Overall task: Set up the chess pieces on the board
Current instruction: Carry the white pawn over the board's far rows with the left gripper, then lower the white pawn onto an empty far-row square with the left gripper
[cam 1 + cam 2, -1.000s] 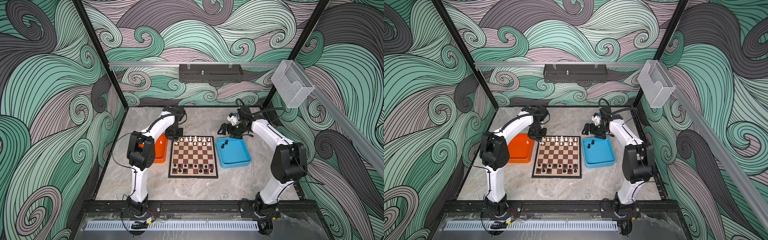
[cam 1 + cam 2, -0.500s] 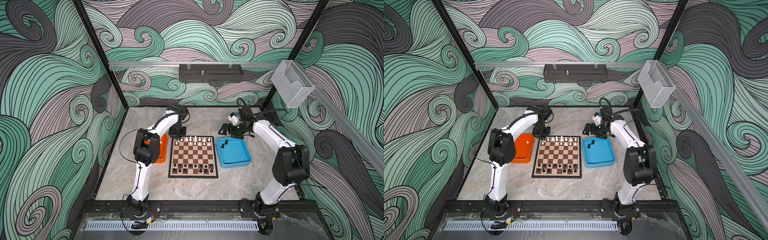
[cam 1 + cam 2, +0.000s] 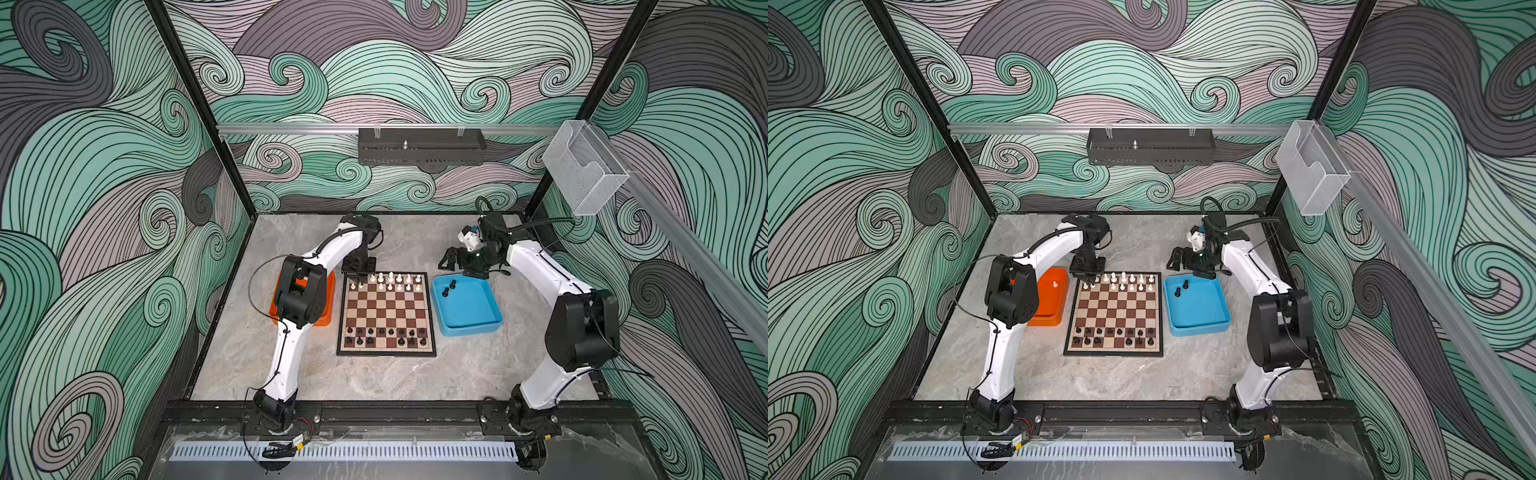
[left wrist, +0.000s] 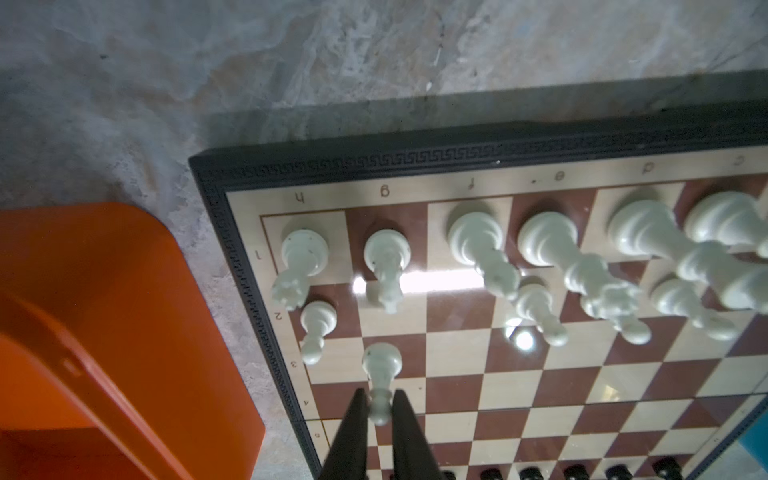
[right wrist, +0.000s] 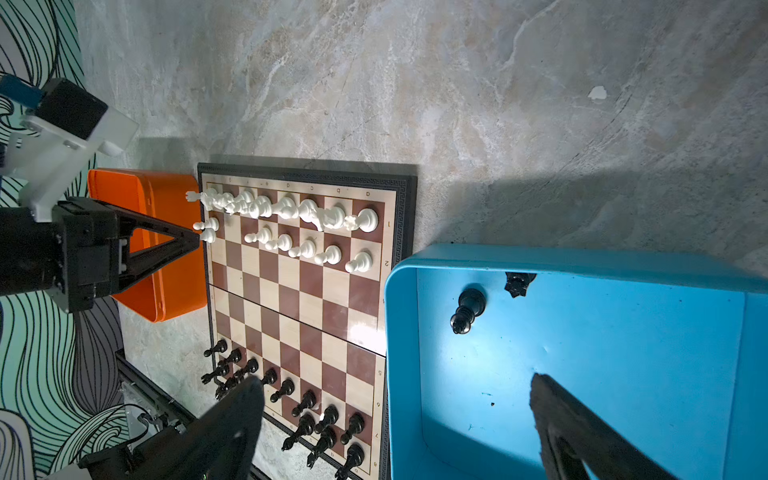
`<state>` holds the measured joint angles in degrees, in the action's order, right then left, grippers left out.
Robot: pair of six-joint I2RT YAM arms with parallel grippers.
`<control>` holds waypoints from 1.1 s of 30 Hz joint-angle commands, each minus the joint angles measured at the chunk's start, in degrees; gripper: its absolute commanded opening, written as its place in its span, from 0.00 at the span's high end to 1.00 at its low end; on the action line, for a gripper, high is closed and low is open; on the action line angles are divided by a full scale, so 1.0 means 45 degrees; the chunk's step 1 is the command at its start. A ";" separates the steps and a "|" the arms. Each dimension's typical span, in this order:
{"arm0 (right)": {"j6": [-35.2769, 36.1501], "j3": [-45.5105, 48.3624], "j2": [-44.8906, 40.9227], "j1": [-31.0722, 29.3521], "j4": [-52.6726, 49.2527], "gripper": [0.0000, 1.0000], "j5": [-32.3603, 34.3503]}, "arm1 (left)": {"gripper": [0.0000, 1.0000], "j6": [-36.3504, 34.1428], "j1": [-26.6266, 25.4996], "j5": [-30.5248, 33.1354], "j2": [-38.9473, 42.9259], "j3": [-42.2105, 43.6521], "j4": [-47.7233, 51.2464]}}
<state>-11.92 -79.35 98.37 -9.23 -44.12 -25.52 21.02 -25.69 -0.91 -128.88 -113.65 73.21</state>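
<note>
The work surface is a grey tabletop [image 3: 374, 382] with a marble pattern. Three walls [image 3: 104, 166] close it in, all covered with a print of big waves in teal, grey and pale mauve, drawn with thin black lines. Black posts [image 3: 195, 108] stand at the back corners. An aluminium rail [image 3: 291, 128] runs across the back wall, and a black perforated shelf [image 3: 419, 146] hangs from it. A silvery wire-mesh box [image 3: 582, 170] is fixed on the slanted rail at the right side. Both arms are mounted on a black base frame [image 3: 395, 411] at the front edge.

The board [image 3: 386, 307] lies flat in the middle of the tabletop, just beside the orange tray [image 3: 1054, 307] on one side and the blue tray [image 3: 473, 320] on the other. The white pieces [image 3: 388, 282] stand on its two far rows, the black pieces [image 3: 386, 336] on its two near rows. Two black chessmen [image 3: 449, 289] are in the blue tray and a single white chessman [image 3: 1054, 284] is in the orange tray.

The left gripper [image 4: 380, 409] is clamped on the head of a white pawn [image 4: 380, 374] over the far board corner next to the orange tray. Whether the pawn's foot touches the board I cannot tell. The right gripper [image 3: 449, 261] hangs over the far rim of the blue tray, its jaws wide apart with nothing between them.
</note>
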 commanded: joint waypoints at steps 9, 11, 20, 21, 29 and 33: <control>0.0228 0.0112 -0.0124 0.0143 -0.0169 0.00 0.0077 | 0.85 0.0154 -0.0117 -0.0088 -0.0413 -0.0409 -0.0038; 0.0228 0.0105 -0.0131 0.0158 -0.0164 0.00 0.0085 | 0.85 0.0177 -0.0123 -0.0096 -0.0442 -0.0387 -0.0081; 0.0228 0.0115 -0.0160 0.0172 -0.0160 0.00 0.0080 | 0.84 0.0246 -0.0140 -0.0208 -0.0597 -0.0412 -0.0232; 0.0228 0.0124 -0.0145 0.0177 -0.0163 0.01 0.0084 | 0.84 0.0233 -0.0130 -0.0194 -0.0614 -0.0429 -0.0251; 0.0247 0.0114 -0.0124 0.0197 -0.0178 0.00 0.0099 | 0.85 0.0235 -0.0135 -0.0226 -0.0709 -0.0438 -0.0291; 0.0234 0.0114 -0.0102 0.0206 -0.0180 0.00 0.0084 | 0.84 0.0242 -0.0130 -0.0227 -0.0750 -0.0466 -0.0311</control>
<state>-11.33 -79.33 98.37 -8.71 -44.14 -25.52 21.50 -25.69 -1.56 -131.09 -113.67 71.72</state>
